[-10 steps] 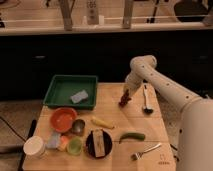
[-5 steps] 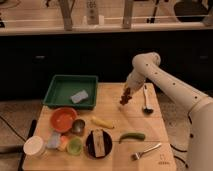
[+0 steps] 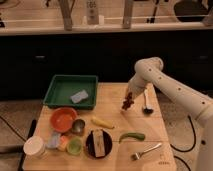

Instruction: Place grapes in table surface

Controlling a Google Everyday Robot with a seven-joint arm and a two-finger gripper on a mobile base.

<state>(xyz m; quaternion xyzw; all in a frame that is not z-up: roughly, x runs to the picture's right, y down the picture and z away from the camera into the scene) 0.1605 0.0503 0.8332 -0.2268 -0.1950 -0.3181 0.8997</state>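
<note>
holding grapes [image 3: 127, 103]: pincer [image 3: 131, 95], clenched on the top of the bunch, at the end of a white arm [image 3: 172, 89] reaching in from the right. the bunch hangs below the pincer over the counter [image 3: 111, 104], toward the right edge and nearer the far edge than the near one; whether the berries touch the wood cannot be told.

- dark ladle [image 3: 147, 106]: just right of the grapes, along the right edge.
- green tray [image 3: 56, 95]: far left corner, with a grey-blue sponge [image 3: 79, 96] inside.
- orange bowl [image 3: 63, 119]: left side, in front of the tray.
- small metal cup [image 3: 78, 126]: touching the bowl's right side.
- yellow piece [image 3: 102, 122]: middle of the counter.
- green pepper [image 3: 132, 136]: near the near edge, well apart from the grapes.
- dark plate [image 3: 90, 145]: near edge, beside the pepper.
- fork [image 3: 146, 151]: near right corner.
- white cup [image 3: 34, 146]: near left corner.
</note>
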